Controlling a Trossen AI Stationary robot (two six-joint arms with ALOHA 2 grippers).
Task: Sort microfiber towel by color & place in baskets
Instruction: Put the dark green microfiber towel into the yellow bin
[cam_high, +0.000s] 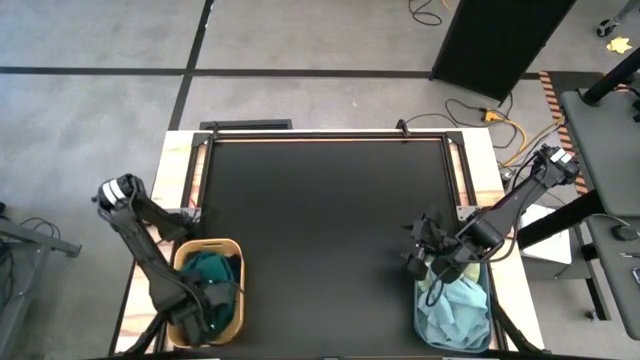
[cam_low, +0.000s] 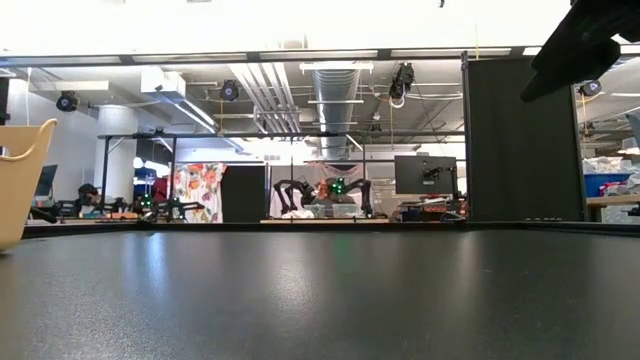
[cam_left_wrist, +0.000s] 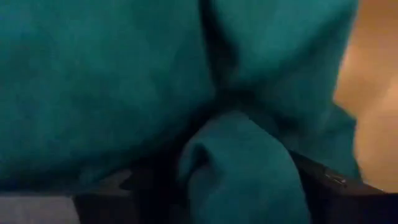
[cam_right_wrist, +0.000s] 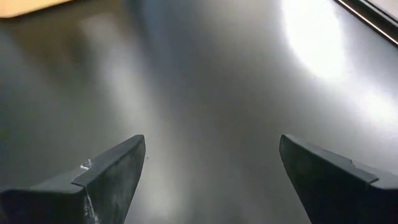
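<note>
The orange-yellow basket (cam_high: 239, 285) stands at the table's near left corner; its rim also shows in the low view (cam_low: 25, 165). A dark green towel (cam_high: 210, 267) lies bunched inside it. My left gripper (cam_high: 208, 302) is down inside that basket, open, and the green towel (cam_left_wrist: 112, 81) fills its wrist view. The grey-blue basket (cam_high: 418, 322) sits at the near right corner with light blue and pale cloths (cam_high: 462, 308) piled in it. My right gripper (cam_high: 418, 250) hovers open over bare tabletop just beyond that basket's far left corner (cam_right_wrist: 211, 165). My left gripper comes from above into the green towel in the orange-yellow basket. A rounded fold of the cloth (cam_left_wrist: 239, 165) bulges up between the two spread fingers (cam_left_wrist: 106, 190). The cloth rests in the basket, slack; I cannot tell whether the pads press it.
The black tabletop (cam_high: 320, 210) lies bare between and beyond the two baskets. A metal frame rail (cam_high: 325, 136) runs along the far edge. Cables and a dark cabinet are on the floor past the table's far right.
</note>
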